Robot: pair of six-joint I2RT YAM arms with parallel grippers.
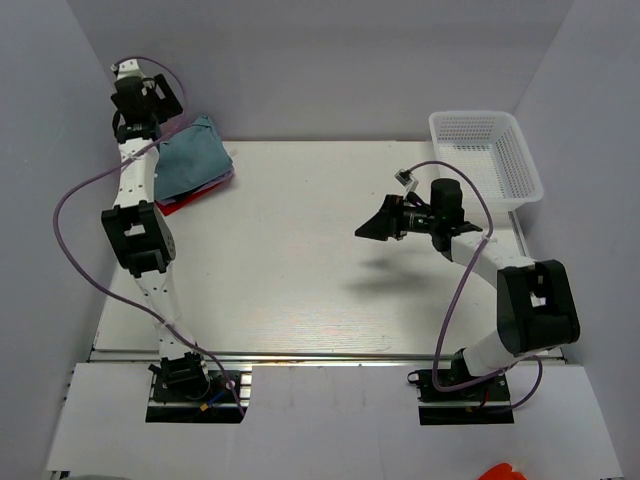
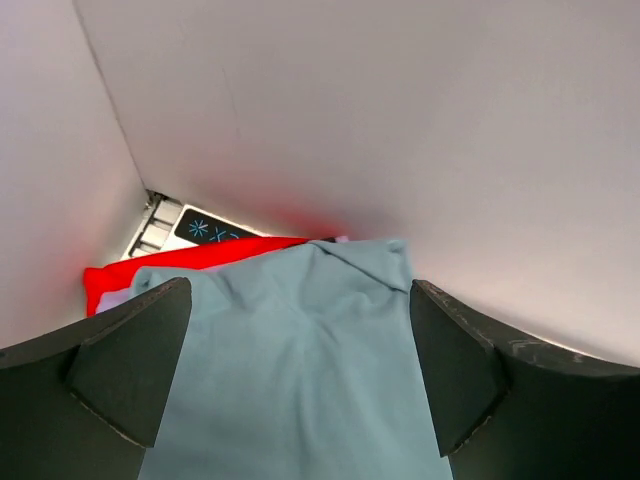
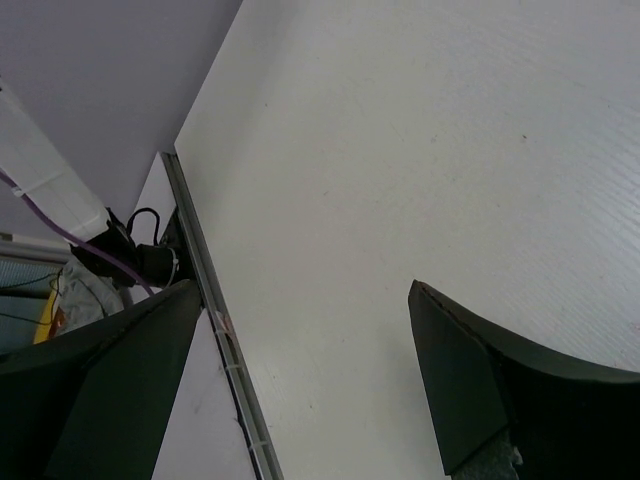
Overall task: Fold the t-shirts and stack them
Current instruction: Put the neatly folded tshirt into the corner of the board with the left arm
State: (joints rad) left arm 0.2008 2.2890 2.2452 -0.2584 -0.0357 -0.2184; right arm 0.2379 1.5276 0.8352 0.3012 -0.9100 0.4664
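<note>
The left gripper [image 2: 300,365] stands with its jaws spread wide and nothing between them. It is poised over the pile of t-shirts in the far left corner of the table [image 1: 300,290], and the fingertips [image 2: 135,365] hang well clear of the cloth. Straight beneath it lies the dusty blue-teal shirt [image 1: 195,157], folded and on top of the pile, one corner reaching up toward the back wall. A red shirt [image 2: 200,258] pokes out from under its far and left edges, and a pale sliver of a lavender shirt [image 2: 112,299] shows below the red. Behind the red, on the wall side, there is a black patch with light blue star marks [image 2: 205,230], and I cannot tell whether it is cloth. Well apart from all this, right of the middle of the table, the right gripper [image 3: 300,385] hangs above bare tabletop, pointing left, its jaws just as wide and holding nothing. Its shadow falls on the boards below it. Beyond it, in the far right corner, sits the white mesh basket [image 1: 520,165].
</note>
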